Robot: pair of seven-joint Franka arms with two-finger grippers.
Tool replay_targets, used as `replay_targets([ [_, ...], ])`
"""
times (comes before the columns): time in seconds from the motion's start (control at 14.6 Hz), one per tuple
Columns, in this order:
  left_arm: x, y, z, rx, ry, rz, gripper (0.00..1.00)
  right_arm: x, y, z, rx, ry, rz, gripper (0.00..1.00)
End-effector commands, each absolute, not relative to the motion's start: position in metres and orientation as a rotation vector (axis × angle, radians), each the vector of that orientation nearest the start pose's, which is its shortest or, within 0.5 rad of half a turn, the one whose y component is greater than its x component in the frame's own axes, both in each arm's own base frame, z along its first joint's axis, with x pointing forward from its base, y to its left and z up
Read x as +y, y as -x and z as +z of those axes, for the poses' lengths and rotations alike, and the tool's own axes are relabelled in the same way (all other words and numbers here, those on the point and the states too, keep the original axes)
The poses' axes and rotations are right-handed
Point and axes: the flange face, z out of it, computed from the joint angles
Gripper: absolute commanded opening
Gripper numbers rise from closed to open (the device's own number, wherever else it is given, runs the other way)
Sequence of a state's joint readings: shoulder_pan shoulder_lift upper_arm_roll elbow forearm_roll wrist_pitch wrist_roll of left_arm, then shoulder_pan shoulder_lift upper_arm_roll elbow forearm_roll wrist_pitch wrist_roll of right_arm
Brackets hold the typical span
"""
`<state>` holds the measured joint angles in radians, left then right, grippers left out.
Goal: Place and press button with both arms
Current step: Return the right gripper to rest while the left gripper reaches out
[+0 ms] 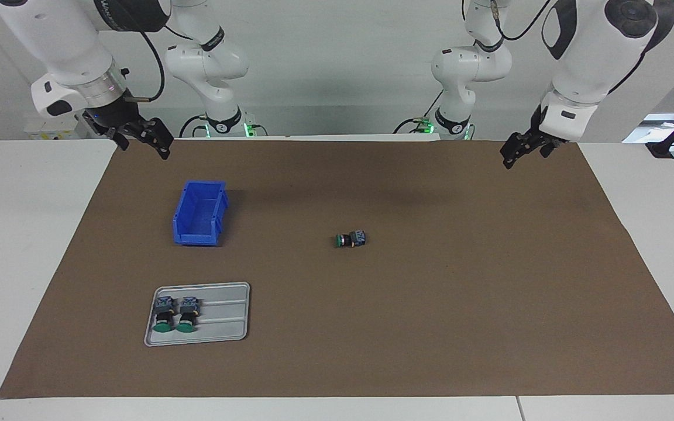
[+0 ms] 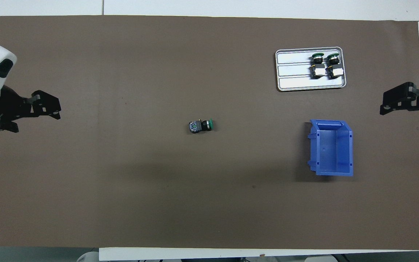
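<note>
Overhead view shows the left end effector [image 2: 51,105] at the edge of the brown mat [image 2: 122,182], at the left arm's end of the worktop [image 1: 21,234], with its fingers apart and nothing between them. It hangs in the air over that edge of the mat. The right end effector [image 2: 389,103] hangs the same way over the mat's edge at the right arm's end, fingers also spread and holding nothing (in the facing view it is raised over the mat's corner by the robots, above the level of the blue bin [image 1: 199,213]).

Between the 2 end effectors, about in the middle of the mat, the button [image 2: 201,126] lies on its side, well apart from both. Its green cap points toward the right arm's end of the worktop.

Toward the right arm's end stands the blue bin, open at the top, with nothing visible inside. Farther from the robots than the bin lies a grey tray [image 2: 293,78]. In the tray lie 2 other buttons [image 2: 324,65] side by side, their green caps turned away from the robots.
</note>
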<state>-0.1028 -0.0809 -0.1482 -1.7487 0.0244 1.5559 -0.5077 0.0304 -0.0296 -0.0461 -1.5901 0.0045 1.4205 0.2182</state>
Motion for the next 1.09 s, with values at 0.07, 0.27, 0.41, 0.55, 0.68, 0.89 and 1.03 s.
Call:
replay_targets([
  [0.07, -0.173, -0.511, 0.558, -0.640, 2.990, 0.115, 1.00, -0.017, -0.522, 0.620, 0.178, 3.175, 0.198, 0.98],
  [0.27, -0.201, -0.510, 0.543, -0.757, 2.955, 0.116, 1.00, -0.021, -0.523, 0.618, 0.093, 3.181, 0.205, 0.98],
  [0.41, -0.224, -0.508, 0.532, -0.808, 2.933, 0.123, 1.00, -0.022, -0.524, 0.619, 0.078, 3.183, 0.204, 0.98],
  [0.55, -0.237, -0.509, 0.525, -0.871, 2.919, 0.110, 1.00, -0.028, -0.524, 0.617, 0.058, 3.191, 0.215, 0.98],
  [0.68, -0.263, -0.508, 0.508, -1.004, 2.867, 0.112, 1.00, -0.028, -0.523, 0.616, 0.072, 3.189, 0.220, 0.98],
  [0.89, -0.301, -0.499, 0.491, -1.192, 2.802, 0.126, 1.00, -0.020, -0.522, 0.608, 0.041, 3.176, 0.262, 0.98],
  [1.03, -0.320, -0.504, 0.479, -1.373, 2.724, 0.131, 1.00, -0.012, -0.522, 0.608, 0.019, 3.177, 0.264, 0.98],
])
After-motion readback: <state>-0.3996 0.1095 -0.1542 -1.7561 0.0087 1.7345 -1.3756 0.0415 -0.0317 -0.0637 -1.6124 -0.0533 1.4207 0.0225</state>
